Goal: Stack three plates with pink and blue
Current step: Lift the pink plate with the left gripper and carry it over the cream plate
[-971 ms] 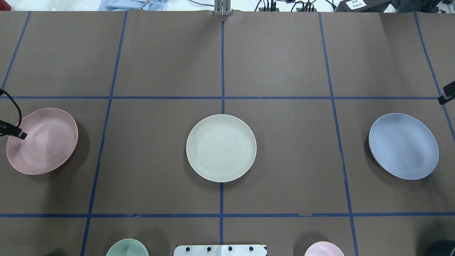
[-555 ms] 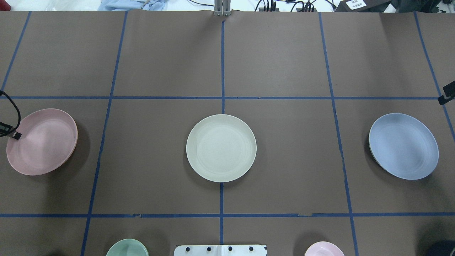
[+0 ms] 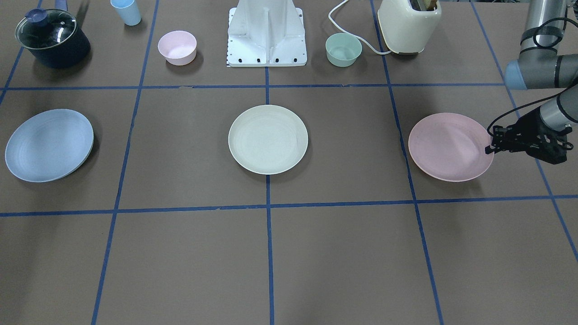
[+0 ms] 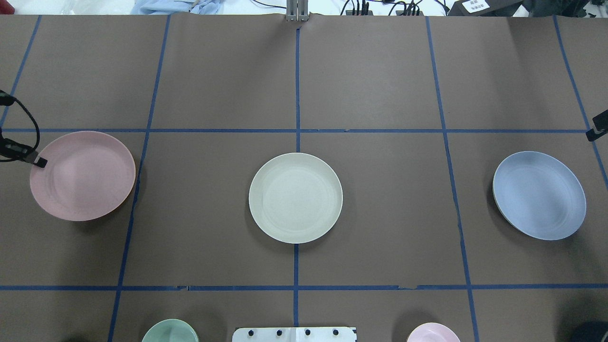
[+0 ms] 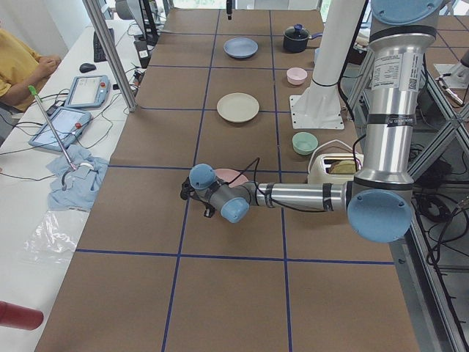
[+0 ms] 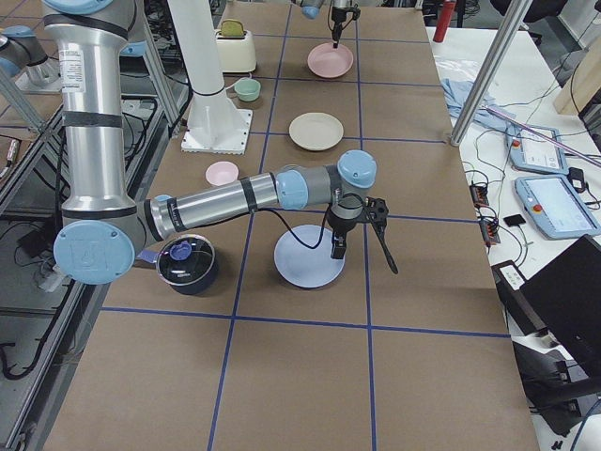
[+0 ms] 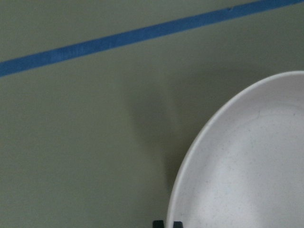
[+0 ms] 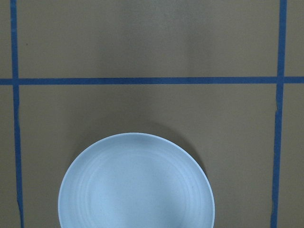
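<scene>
The pale pink plate [image 4: 83,175] is at the table's left; it also shows in the front-facing view [image 3: 449,146]. My left gripper [image 4: 40,162] is shut on its outer left rim, with the fingertips [image 7: 164,223] on the plate's edge [image 7: 247,171]. The cream-white plate [image 4: 295,197] lies flat at the table's centre. The light blue plate [image 4: 539,195] lies at the right. My right gripper [image 6: 336,249] hangs above and beside the blue plate [image 8: 136,183], apart from it; it is open.
Along the robot's side stand a dark lidded pot [image 3: 52,38], a light blue cup [image 3: 128,12], a small pink bowl [image 3: 177,47], the white robot base [image 3: 267,34], a green bowl [image 3: 343,49] and a cream toaster [image 3: 408,25].
My left gripper has moved right and toward the far side, and the pink plate has come with it, closer to the cream-white plate. The other plates have not moved.
</scene>
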Robot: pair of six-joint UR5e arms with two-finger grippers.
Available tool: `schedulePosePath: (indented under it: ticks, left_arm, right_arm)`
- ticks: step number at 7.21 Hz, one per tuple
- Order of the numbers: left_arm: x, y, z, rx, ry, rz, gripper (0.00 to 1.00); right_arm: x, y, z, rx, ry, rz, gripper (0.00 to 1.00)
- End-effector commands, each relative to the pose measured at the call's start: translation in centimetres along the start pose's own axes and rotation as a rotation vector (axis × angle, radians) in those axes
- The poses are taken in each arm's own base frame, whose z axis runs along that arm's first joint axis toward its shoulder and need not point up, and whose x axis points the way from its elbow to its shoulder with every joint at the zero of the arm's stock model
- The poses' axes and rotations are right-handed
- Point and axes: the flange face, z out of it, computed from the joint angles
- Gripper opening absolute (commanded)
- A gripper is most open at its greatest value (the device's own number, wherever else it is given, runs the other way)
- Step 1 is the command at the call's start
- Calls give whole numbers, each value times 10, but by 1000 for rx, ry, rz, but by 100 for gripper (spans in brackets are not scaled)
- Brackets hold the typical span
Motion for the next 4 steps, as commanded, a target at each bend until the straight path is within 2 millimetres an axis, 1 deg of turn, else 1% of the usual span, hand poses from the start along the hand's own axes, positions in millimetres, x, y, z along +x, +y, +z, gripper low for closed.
schedulePosePath:
  ticks: [1,2,3,4]
  left_arm:
    - [67,-55,-26,67,62,-106,0]
    - [102,-77,-37,76,109,-172,0]
    - [130,-84,-38,77,134,-184,0]
    - [172,-93,-28,60,162,-223,0]
  right_arm:
    - [15,0,14,-27,10,7,100]
    - [21,-4,21,-19,6,0,100]
    - [41,-12,43,-1,-17,-19,100]
    - [56,-14,63,-2,-60,-33,100]
